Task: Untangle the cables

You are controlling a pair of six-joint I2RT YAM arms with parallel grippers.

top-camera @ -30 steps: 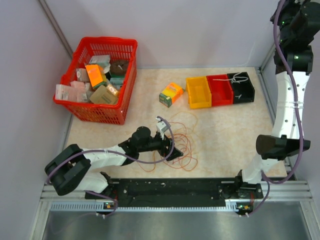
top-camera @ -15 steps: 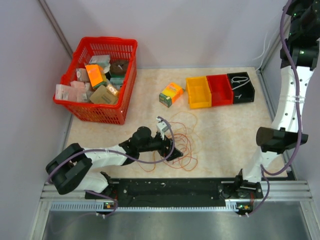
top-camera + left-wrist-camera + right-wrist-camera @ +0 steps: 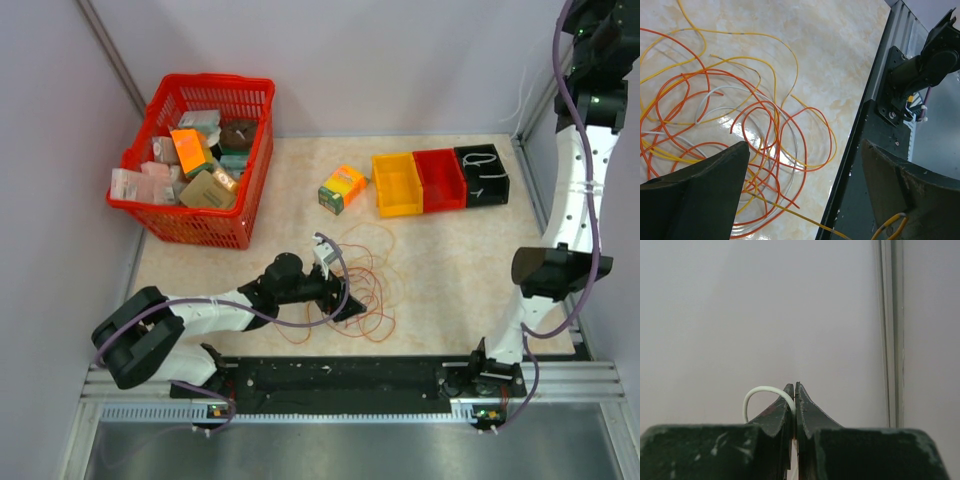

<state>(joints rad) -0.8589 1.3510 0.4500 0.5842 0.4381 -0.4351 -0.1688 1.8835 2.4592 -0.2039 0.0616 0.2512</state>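
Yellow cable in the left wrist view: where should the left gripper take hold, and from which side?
Likely best: grip the yellow cable on its outer arc at the tangle's edge, where it lies alone on the table, clear of the orange loops. Bring the open left gripper down from above, jaws across the wire.

Over the last second the right arm moves level. Its elbow sits nearer the back wall than before. The upper links swing further into the top right corner, taking along the right claw, pinched on a white cable.
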